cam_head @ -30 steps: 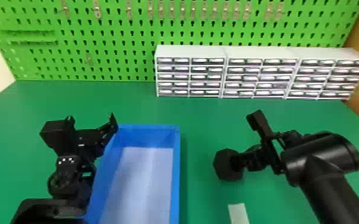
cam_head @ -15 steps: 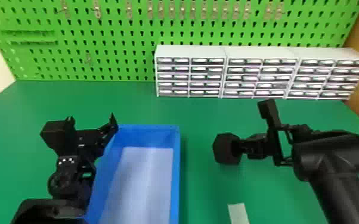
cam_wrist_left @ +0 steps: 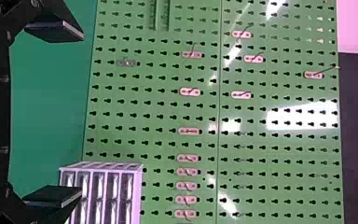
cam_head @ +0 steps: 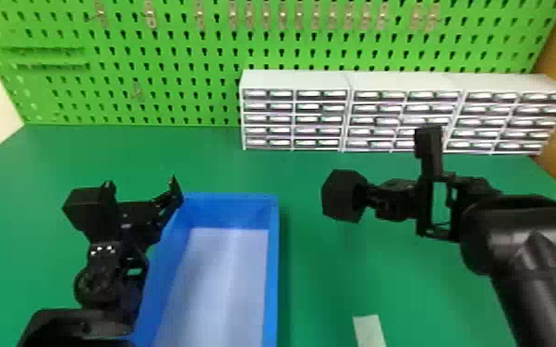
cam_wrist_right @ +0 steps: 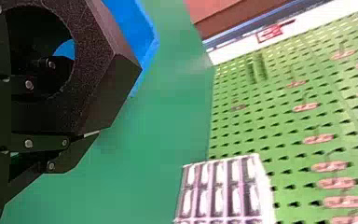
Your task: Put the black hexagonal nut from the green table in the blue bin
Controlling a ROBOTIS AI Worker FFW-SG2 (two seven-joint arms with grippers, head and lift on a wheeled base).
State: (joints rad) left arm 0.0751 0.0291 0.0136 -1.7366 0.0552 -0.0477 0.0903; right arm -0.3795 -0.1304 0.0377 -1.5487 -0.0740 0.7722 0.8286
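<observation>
In the head view my right gripper is shut on the black hexagonal nut, holding it over the green table, to the right of the blue bin. The right wrist view shows the nut large at the fingers, its round hole facing the wrist, with the bin beyond it. My left gripper stands open at the bin's left wall in the head view. Seen from the left wrist, the two fingers of that gripper are wide apart with nothing between them.
White drawer cabinets line the back right of the table, against the green pegboard. A pale strip lies near the front edge, right of the bin. The left arm is parked beside the bin.
My right gripper has carried the nut upward and toward the back of the table, with the nut now a little nearer the bin's side. The left arm has kept still.
</observation>
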